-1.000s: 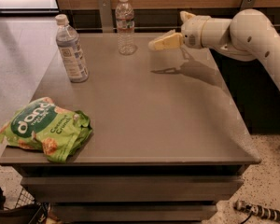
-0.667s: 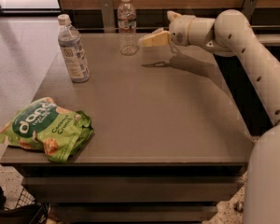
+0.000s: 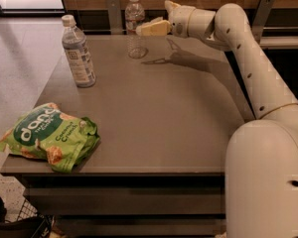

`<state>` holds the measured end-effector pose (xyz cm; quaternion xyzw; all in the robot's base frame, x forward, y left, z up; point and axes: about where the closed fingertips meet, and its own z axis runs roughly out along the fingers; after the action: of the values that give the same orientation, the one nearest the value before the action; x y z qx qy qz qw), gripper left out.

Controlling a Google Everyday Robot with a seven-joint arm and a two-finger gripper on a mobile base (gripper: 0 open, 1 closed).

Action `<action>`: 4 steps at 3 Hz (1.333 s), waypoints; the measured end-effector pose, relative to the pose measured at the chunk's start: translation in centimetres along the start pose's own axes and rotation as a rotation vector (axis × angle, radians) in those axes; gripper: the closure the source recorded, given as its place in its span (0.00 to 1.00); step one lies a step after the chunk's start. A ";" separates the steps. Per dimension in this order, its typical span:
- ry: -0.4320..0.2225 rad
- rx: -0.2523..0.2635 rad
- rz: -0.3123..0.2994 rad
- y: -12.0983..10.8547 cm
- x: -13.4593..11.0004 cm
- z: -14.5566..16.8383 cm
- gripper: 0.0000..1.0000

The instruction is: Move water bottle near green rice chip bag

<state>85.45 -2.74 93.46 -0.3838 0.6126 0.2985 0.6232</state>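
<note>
At the far edge of the table (image 3: pixel 164 113), hovering the gripper (image 3: pixel 140 29) by the right side of the water bottle (image 3: pixel 132 43), level with its label band, touching or just short of touching it; spread wide open. Finding the bottle upright there, well apart from the green rice chip bag (image 3: pixel 47 135), lying at the near left corner and partly overhanging the left edge. Risking a tip-over: coming in level to straddle so tall and light a bottle, a finger catching it likely toppling it leftward. Risking a slipping hold too, squeezing thin ribbed plastic. Facing a long diagonal carry afterwards, passing close by the larger bottle (image 3: pixel 78 53) with the grey-blue label at far left; clipping it, probably knocking it over. Setting down too close, possibly nudging the overhanging bag off the table.
</note>
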 end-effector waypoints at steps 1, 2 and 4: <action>0.052 0.019 -0.004 0.9 -1.5 1.6 0.00; 0.088 0.016 0.009 2.2 -1.5 2.9 0.00; 0.045 -0.041 0.150 5.0 0.4 6.0 0.18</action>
<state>84.48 4.89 92.23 -0.3560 0.6472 0.3484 0.5771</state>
